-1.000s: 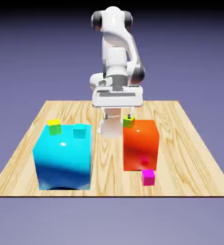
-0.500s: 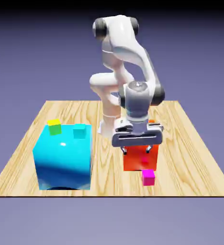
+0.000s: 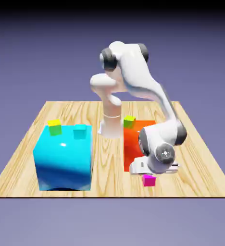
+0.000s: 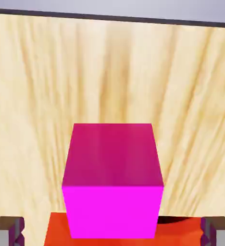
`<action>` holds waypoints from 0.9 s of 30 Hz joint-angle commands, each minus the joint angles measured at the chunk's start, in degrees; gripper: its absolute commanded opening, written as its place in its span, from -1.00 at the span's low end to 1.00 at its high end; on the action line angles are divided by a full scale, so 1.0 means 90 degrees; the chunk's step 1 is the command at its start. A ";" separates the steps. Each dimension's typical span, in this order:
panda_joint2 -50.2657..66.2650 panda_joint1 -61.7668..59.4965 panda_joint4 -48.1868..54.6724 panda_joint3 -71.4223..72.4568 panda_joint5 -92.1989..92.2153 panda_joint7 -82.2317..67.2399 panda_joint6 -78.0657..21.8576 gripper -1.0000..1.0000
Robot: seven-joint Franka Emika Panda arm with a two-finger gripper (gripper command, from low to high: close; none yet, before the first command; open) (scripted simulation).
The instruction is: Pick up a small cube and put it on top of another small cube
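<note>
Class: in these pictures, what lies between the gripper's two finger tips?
The hand view shows the magenta-pink cube between the finger tips of the gripper, with gaps at both sides.

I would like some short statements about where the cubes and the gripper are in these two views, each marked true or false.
1. The magenta cube rests on the wooden table. True.
2. The gripper is shut on the magenta cube. False: the fingers stand apart from the cube's sides, so it is open.
3. A teal cube sits on the big cyan block. True.
4. The big orange-red block carries no small cube. False: a yellow-green cube is on top.
5. The magenta cube is already stacked on another small cube. False: it lies alone on the table.
</note>
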 commanded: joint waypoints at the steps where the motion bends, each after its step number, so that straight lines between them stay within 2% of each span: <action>1: 0.0003 0.0000 -0.0006 0.0000 0.0000 0.0000 0.0009 0.00; 2: 0.0003 0.0000 -0.0006 0.0000 0.0000 0.0000 0.0009 -1.00; 7: -0.0421 -0.0111 0.0656 -0.0054 -0.0009 -0.0023 -0.1079 -1.00; 20: -0.3420 -0.1924 0.0591 -0.2174 -0.0306 -0.1485 -0.4093 -1.00; 22: -0.3502 -0.1974 0.0590 -0.2232 -0.0314 -0.1525 -0.4175 -1.00; 27: -0.3764 -0.1957 -0.0563 -0.2217 -0.0345 -0.1485 -0.3280 -1.00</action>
